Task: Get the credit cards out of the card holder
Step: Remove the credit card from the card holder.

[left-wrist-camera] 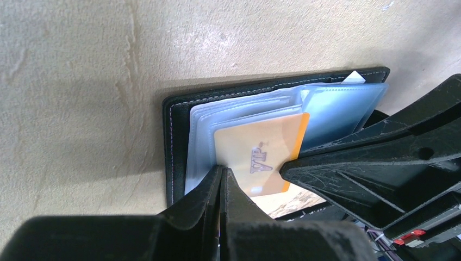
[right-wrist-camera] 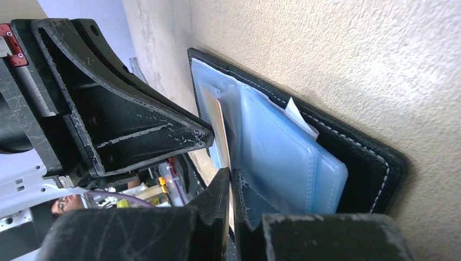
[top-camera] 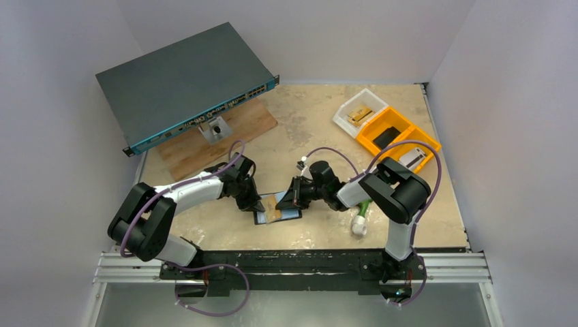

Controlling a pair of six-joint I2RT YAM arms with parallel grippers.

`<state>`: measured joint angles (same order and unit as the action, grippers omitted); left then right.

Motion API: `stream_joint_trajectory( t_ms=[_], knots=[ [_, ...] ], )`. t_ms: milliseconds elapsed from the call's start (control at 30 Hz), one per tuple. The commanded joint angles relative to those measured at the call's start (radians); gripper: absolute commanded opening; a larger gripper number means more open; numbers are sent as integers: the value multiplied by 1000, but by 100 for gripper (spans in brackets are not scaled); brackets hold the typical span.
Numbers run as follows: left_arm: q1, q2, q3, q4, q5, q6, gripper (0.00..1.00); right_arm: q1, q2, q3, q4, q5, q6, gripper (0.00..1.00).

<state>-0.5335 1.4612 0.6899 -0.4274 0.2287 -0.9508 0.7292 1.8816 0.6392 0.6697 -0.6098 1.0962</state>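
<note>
While pinching the orange credit card (left-wrist-camera: 255, 152) between shut right jaws, resting closed left jaws against the open card holder (left-wrist-camera: 173, 136).

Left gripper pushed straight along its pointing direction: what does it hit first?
Likely the tan plastic VIP card on the open black stitched card holder; the shut left gripper sits right at its edge, contact unclear.

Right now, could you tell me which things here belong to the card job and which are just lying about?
Job: black stitched folding card holder, open; tan glossy VIP card on its pale blue sleeves.
Lying about: dark grey network switch; brown wooden board; orange plastic bins; white plastic tray.
</note>
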Motion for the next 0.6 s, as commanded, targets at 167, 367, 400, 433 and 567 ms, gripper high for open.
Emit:
stream_joint_trajectory(
  t_ms=[167, 367, 400, 433, 567],
  knots=[
    [3, 36, -40, -86, -150, 12, 0, -34, -65, -12, -57, 51, -48, 0],
    [4, 35, -42, -87, -150, 12, 0, -41, -72, -19, -72, 65, -52, 0],
    [5, 32, -43, -88, -151, 12, 0, -44, -76, -22, -78, 68, -54, 0],
    [6, 31, -44, -88, -152, 12, 0, -45, -80, -24, -85, 72, -58, 0],
    [7, 32, -44, -85, -147, 14, 0, -53, -90, -28, -97, 79, -66, 0]
  ],
)
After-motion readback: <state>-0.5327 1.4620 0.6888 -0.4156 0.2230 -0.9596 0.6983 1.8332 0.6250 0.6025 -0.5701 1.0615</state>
